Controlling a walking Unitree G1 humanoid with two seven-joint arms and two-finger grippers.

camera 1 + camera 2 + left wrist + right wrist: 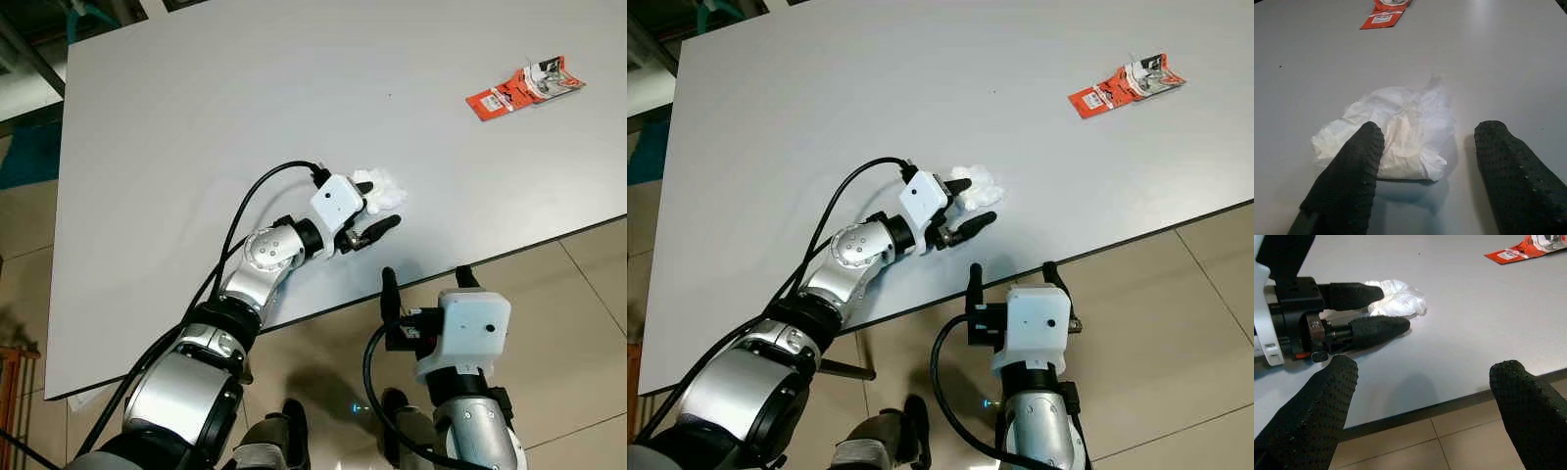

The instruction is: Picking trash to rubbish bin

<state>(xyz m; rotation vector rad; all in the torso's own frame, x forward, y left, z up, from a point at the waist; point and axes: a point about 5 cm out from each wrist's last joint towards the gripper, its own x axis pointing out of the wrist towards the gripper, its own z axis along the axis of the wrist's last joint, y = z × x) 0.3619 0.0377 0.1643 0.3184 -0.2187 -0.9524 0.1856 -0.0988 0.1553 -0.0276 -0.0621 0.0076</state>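
A crumpled white tissue (385,188) lies on the grey table (216,108) near its front edge. My left gripper (378,208) is open at the tissue, one black finger over it and the other clear of it. In the left wrist view the tissue (1400,132) sits only partly between the fingertips (1359,161), reaching out past the left one. A red and silver wrapper (524,88) lies flat at the table's far right. My right gripper (427,284) is open just off the table's front edge, above the floor, with nothing between its fingers. From the right wrist view, the left gripper (1381,308) and the tissue (1398,301) lie ahead.
The table's front edge (509,253) runs diagonally between my two grippers. Beige floor tiles (578,323) lie below it. A dark metal frame (24,54) and teal object (29,157) stand off the table's left side.
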